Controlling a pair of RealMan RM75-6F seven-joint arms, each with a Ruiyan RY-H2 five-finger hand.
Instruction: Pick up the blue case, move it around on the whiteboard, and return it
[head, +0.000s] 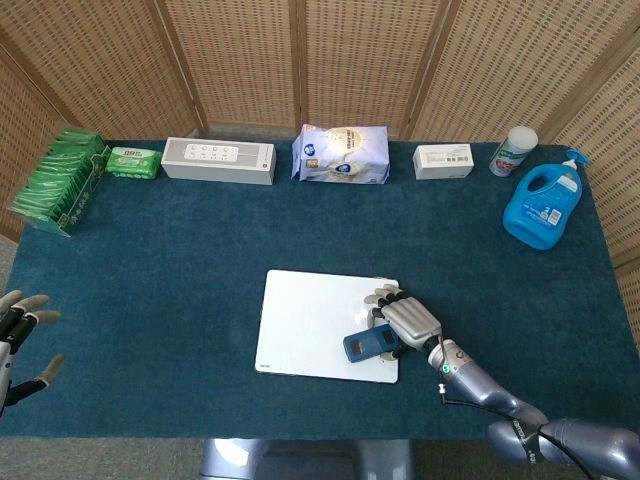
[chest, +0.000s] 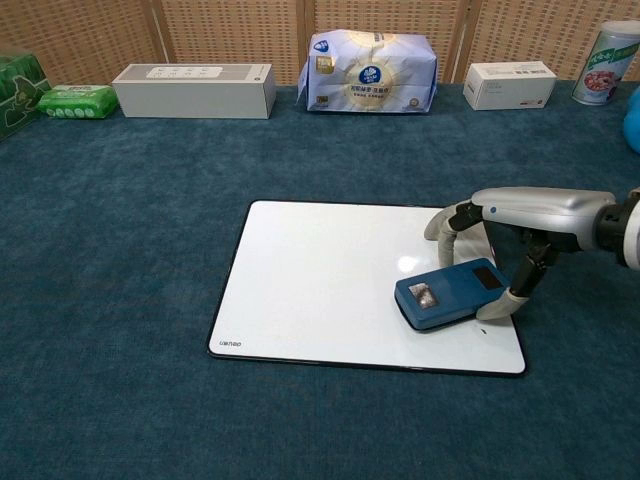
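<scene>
One hand, the right hand, grips the blue case on the whiteboard. Left hand hangs open. I'd keep the case flat and inside the edges.

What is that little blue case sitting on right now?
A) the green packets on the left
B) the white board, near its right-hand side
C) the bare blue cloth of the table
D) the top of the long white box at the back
B: the blue case lies over the whiteboard, toward its right edge, with the right hand holding it there.
</scene>
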